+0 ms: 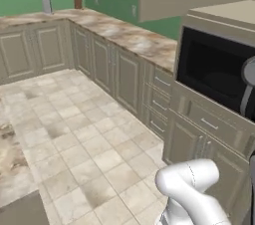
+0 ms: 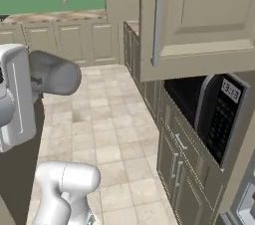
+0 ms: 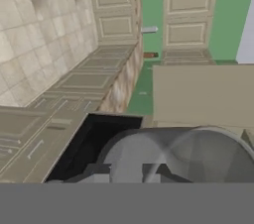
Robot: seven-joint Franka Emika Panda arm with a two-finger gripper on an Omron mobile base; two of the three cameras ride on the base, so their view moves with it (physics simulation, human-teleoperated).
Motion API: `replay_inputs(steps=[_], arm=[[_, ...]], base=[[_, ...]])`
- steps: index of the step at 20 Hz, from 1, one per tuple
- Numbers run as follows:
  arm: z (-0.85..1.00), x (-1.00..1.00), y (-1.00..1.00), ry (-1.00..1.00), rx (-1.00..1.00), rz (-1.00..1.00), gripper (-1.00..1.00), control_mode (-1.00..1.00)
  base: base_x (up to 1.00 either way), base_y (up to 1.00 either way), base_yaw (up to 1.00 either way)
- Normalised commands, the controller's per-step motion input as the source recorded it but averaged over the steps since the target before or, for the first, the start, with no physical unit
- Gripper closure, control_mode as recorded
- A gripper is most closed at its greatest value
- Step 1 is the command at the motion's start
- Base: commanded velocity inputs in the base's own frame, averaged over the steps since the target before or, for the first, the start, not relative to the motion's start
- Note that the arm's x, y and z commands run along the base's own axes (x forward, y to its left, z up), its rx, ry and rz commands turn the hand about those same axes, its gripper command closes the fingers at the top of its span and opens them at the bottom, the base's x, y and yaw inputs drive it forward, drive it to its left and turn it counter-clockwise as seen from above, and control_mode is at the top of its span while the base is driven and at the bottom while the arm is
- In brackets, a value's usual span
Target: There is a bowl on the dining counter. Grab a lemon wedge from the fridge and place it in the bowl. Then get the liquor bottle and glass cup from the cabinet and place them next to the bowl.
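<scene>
Kitchen: glass cup (image 2: 52, 73) between jaws.

Tiled floor (image 1: 74, 139) open; microwave (image 2: 209, 114) & cabinets (image 1: 119, 74) block right

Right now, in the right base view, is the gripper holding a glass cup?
Yes: the gripper is shut on the grey translucent glass cup, which lies sideways from the hand above the tiled floor.

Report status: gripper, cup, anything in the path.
Gripper shut on glass cup, cup lying sideways in the grip. Microwave close on the right, cabinet door overhead. Bowl not sighted.
</scene>
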Motion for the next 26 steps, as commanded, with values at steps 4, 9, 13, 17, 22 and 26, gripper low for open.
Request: replay_inputs(steps=[4,9,13,17,22,26], arm=[[0.0,0.0,0.0,0.0,0.0,0.0,1.0,1.0],[0.0,0.0,0.0,0.0,0.0,0.0,1.0,1.0],[0.0,0.0,0.0,0.0,0.0,0.0,1.0,1.0],[0.0,0.0,0.0,0.0,0.0,0.0,1.0,1.0],[0.0,0.0,0.0,0.0,0.0,0.0,1.0,1.0],[0.0,0.0,0.0,0.0,0.0,0.0,1.0,1.0]], base=[[-0.78,0.44,0.31],[-0.72,0.46,0.32],[-0.38,0.61,0.35],[0.0,0.85,0.37],[-0.02,0.96,0.4],[-0.07,1.0,0.41]])
